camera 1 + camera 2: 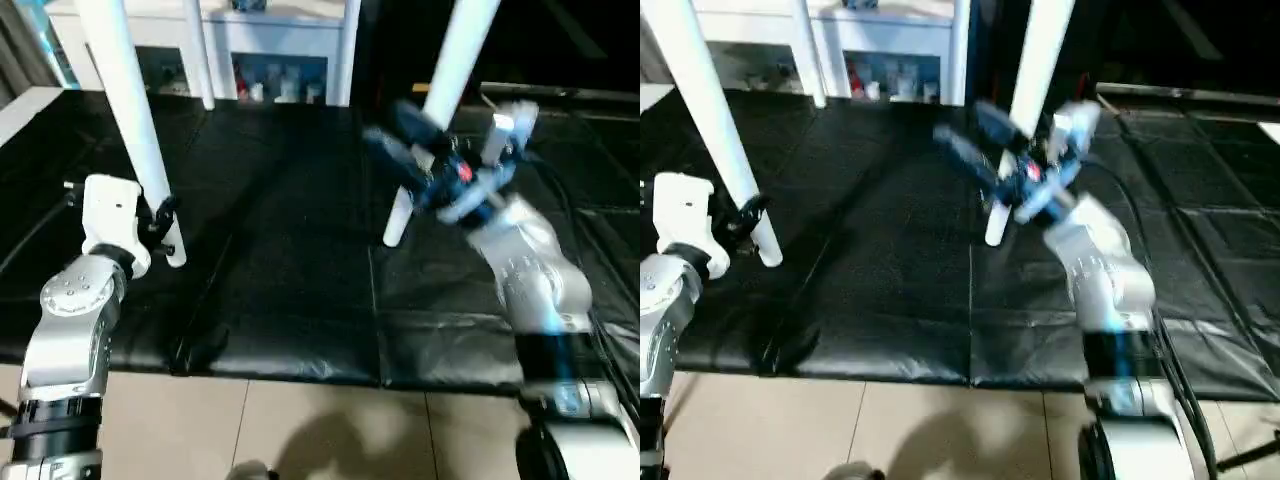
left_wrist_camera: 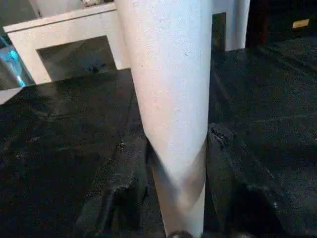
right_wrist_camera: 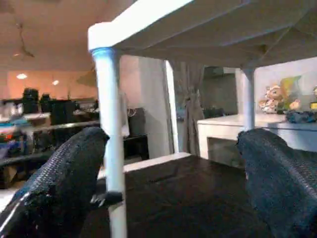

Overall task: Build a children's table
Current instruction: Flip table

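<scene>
the left gripper point(image 1: 160, 215) gripped one table leg point(image 1: 130, 110) near its foot on the black mat point(image 1: 290, 290), while the right gripper point(image 1: 440, 150) gaped wide in front of another leg point(image 1: 455, 60). it probably should've kept both legs vertical so the table didn't twist.

White table legs point(image 1: 130, 110), black mat point(image 1: 280, 250)

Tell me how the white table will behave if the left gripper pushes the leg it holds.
The table is likely light: thin plastic on slim tube legs. With the leg clamped low by the left gripper, a push may tip or slide it across the black mat.
</scene>
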